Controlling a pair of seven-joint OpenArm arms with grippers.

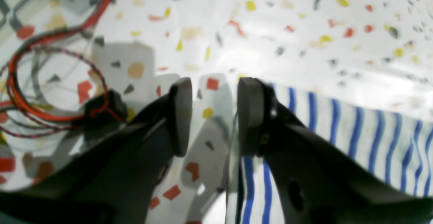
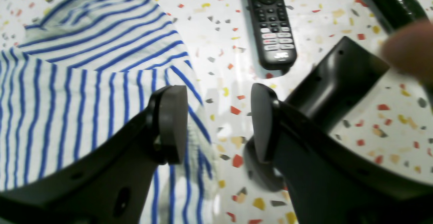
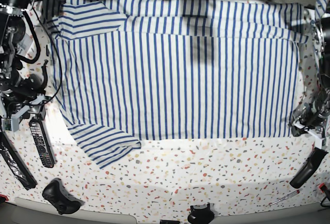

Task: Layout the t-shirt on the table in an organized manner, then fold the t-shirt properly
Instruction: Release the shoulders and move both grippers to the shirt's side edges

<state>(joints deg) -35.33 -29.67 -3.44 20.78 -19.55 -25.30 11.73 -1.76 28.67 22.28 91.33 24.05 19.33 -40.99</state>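
On the left of the base view, the right end effector [image 2: 218,122] hangs released over the sleeve end of the t-shirt [image 3: 175,74]. Its jaws are wide apart, with the t-shirt's edge and speckled bench [image 3: 206,177] in the gap and one finger over striped cloth. A remote control [image 2: 270,24] lies just beyond it on the bench. If this arm reaches or sweeps outward, it could knock the remote or drag it along with the fabric. The near sleeve [image 3: 105,146] lies splayed at an angle with a crease where it meets the body. A pinch there could catch only the top layer, and then the fold would come up skewed.

Across the middle, the t-shirt lies spread nearly flat over most of the bench, stripes running front to back. Its far edge sits close to the back of the bench. A strong pull could ripple the flat body or tug that edge off line.

Over on the right, the left end effector [image 1: 211,115] is also released, grasping nothing. The wrist view shows bench between its pads, with the hem edge just beside one finger rather than inside the gap. Closing from this position would likely miss the cloth or nip only a sliver that slips free on lifting. Red and black cables [image 1: 20,82] loop on the bench close to this arm and could snag on a wide swing. If the two arms lift unevenly, the hem and sleeves would end up out of line.
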